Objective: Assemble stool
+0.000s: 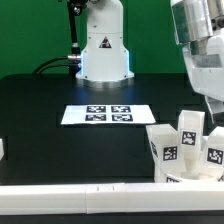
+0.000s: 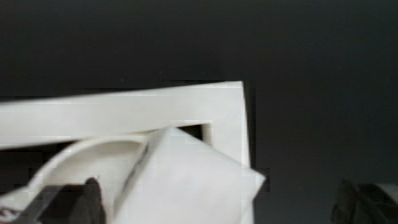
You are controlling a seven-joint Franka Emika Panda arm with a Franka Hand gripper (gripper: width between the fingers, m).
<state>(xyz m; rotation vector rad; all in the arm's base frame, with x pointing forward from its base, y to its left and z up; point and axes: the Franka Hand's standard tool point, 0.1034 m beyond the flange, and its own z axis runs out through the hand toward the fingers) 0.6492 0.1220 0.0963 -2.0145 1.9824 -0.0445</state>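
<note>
At the exterior view's lower right, three block legs (image 1: 186,147) of the stool splay outward from its round seat, each showing one tag; the marker board (image 1: 108,114) lies flat mid-table, a white rail (image 1: 70,201) runs along the front. From the wrist view, only one tilted leg (image 2: 187,180) shows between the jaws (image 2: 222,200), spread wide and gripping nothing, beside a rail (image 2: 125,105)

light: bright, even | whites: glare, washed out | wrist view: soft, blurred | shadows: faint
</note>
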